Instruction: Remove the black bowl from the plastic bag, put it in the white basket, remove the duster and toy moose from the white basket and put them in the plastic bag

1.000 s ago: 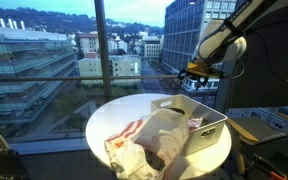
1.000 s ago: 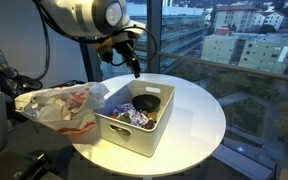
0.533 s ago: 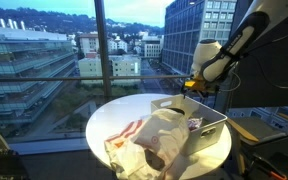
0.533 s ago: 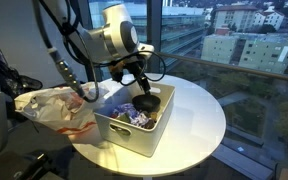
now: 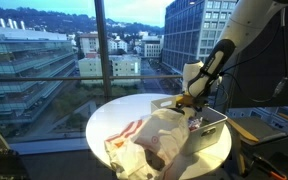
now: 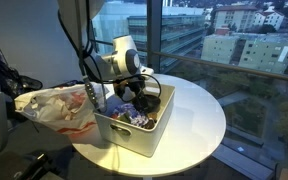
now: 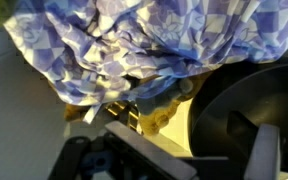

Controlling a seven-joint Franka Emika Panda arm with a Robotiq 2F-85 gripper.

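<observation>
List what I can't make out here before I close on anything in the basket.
- Toy moose: the wrist view shows only a tan patch under the blue-checked cloth; cannot tell what it is.
- Gripper fingertips: hidden in both exterior views by the wrist and the white basket wall.
- Black bowl: cut off by the wrist view's right edge.
- Plastic bag contents: wrinkles hide them in both exterior views.

1. I see the white basket, plain-walled.
2. The plastic bag reads whitish to me, with red marks.
3. The black bowl looks matte dark.
4. The duster shows blue-and-white checks.
</observation>
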